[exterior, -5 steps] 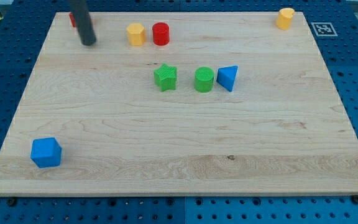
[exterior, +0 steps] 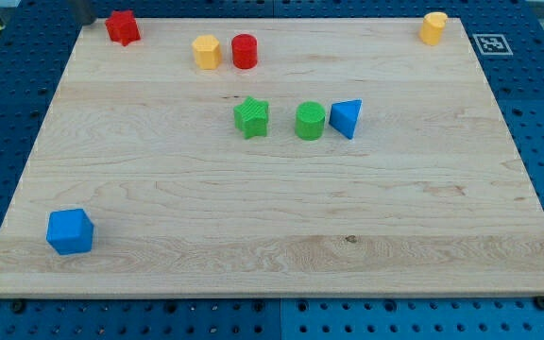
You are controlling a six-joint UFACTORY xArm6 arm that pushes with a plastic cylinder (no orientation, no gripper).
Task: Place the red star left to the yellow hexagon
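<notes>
The red star (exterior: pixel 121 26) lies at the board's top left corner. The yellow hexagon (exterior: pixel 207 51) sits to its right and slightly lower, with a red cylinder (exterior: pixel 245 51) touching or nearly touching the hexagon's right side. Only a short piece of my dark rod shows at the view's top left edge. My tip (exterior: pixel 85 22) is just left of the red star, at the board's corner; whether it touches the star cannot be told.
A green star (exterior: pixel 251 117), a green cylinder (exterior: pixel 311 121) and a blue triangle (exterior: pixel 346 118) stand in a row mid-board. A blue cube (exterior: pixel 70 231) is at the bottom left. A yellow block (exterior: pixel 433 28) is at the top right corner.
The rod has moved up and left, from in front of the red star to its left side. The red star is now fully uncovered. The other blocks have not moved.
</notes>
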